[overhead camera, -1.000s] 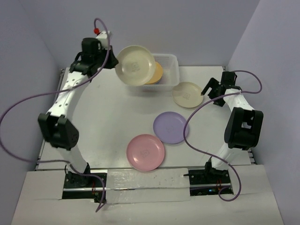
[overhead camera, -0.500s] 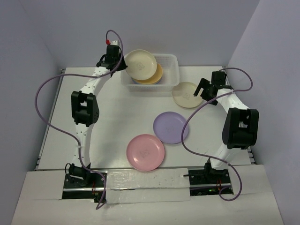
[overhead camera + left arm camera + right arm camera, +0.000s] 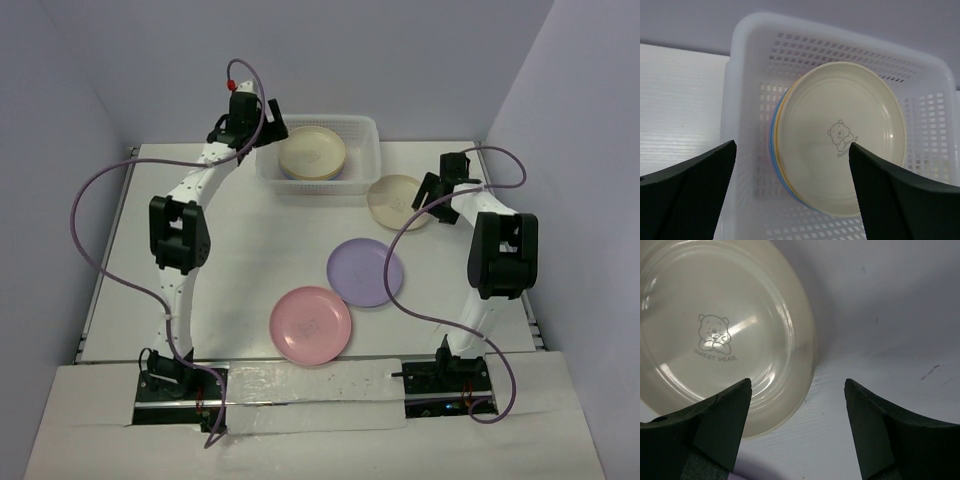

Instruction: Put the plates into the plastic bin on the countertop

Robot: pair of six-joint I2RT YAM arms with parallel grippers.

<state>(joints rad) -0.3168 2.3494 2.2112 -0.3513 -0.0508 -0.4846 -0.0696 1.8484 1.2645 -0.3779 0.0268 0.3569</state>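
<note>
The right gripper (image 3: 797, 405) is held open over the cream plate (image 3: 715, 330) rim for grasping, the left gripper (image 3: 792, 160) open above the bin (image 3: 740, 75).

"SWEET DEAR" under bear on cream plate (image 3: 715, 330)

Top view looks down from behind; 2 wrist views sit close above plastic bin (image 3: 840, 47) and cream plate (image 3: 715, 325).

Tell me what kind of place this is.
Likely a robot lab cell, not a real kitchen: a white countertop boxed by plain lavender-grey walls, with two arms bolted at its edge.
</note>
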